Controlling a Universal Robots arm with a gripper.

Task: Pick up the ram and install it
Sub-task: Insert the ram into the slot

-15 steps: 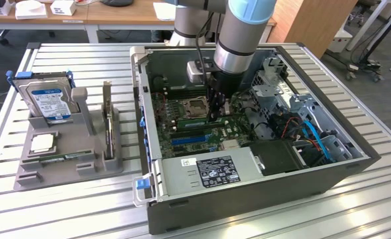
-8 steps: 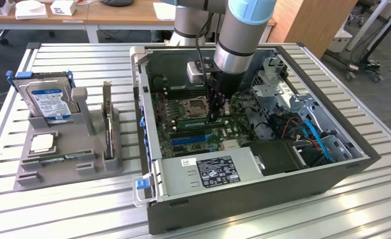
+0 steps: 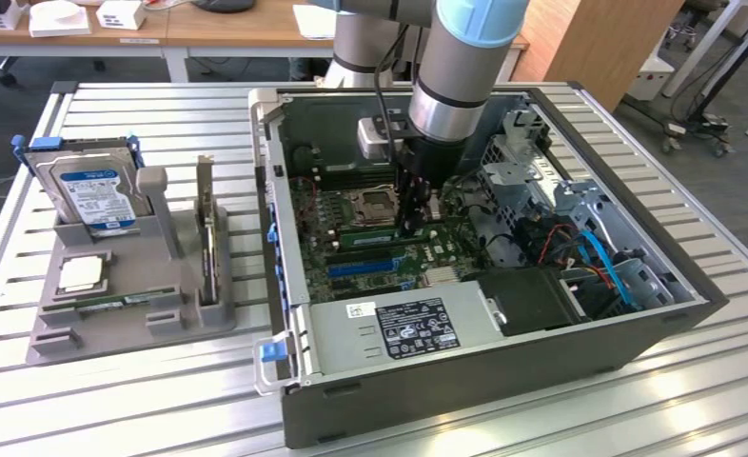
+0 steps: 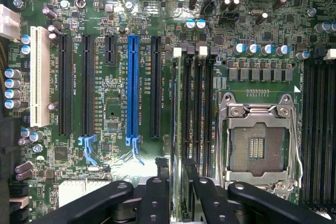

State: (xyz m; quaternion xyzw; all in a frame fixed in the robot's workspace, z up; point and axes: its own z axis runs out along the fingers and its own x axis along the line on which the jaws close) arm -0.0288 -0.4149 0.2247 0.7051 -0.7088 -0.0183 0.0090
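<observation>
Ram (image 4: 178, 129): long thin green stick, seen edge-on in the wrist view. It stands upright in a memory slot of the motherboard (image 4: 110, 124), in the bank of slots just beside the CPU socket (image 4: 257, 140). Judged seated or very nearly so; whether the slot's end clips are latched cannot be told.

Long axis: laid along the slot, parallel to the neighbouring empty memory slots and to the blue expansion slot (image 4: 132, 87) further off.

Position relative to gripper (image 4: 177, 192): directly beneath it. One end of the stick passes between the two black fingers (image 4: 157, 192), so that the stick's length runs away from the gripper across the board.

Gripper state: the fingers are seen parted a little, one on each side of the stick. No firm clamp on it is shown; whether a pad brushes the ram's face cannot be told.

Location, exterior view: gripper (image 3: 415, 221) is lowered deep into the open computer case (image 3: 476, 381), which lies on the slatted desk (image 3: 120, 400). A grey parts holder (image 3: 133, 319) with a hard drive (image 3: 95, 195) is set well apart, toward the exterior view's left.
</observation>
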